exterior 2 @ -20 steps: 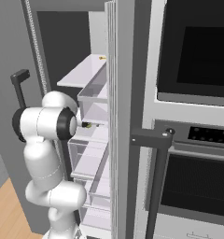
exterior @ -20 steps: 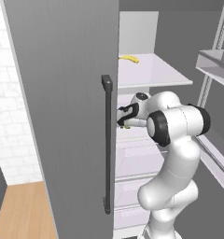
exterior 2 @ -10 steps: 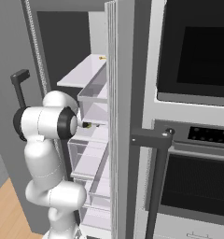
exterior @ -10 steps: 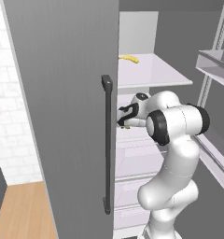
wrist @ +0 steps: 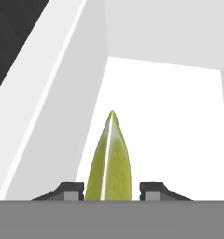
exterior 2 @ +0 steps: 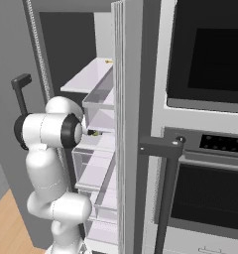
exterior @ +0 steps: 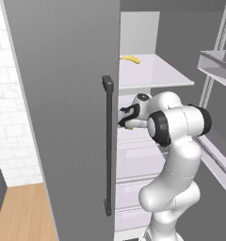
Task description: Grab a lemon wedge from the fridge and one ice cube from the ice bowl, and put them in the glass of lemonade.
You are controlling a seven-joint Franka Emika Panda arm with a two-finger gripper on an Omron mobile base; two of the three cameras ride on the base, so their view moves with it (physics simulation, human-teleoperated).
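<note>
Between gripper [wrist: 111,190] fingertips: lemon wedge [wrist: 109,161], yellow-green, pointed, upright; jaws just beside it, contact unclear.

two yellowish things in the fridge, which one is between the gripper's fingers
The lemon wedge, the small yellow-green pointed piece sitting between the gripper tips. The bright yellow banana-like item lies on the shelf above.

No readable text showing anywhere; oven panel [exterior 2: 221,144] markings are rendering too small to make out.
</note>
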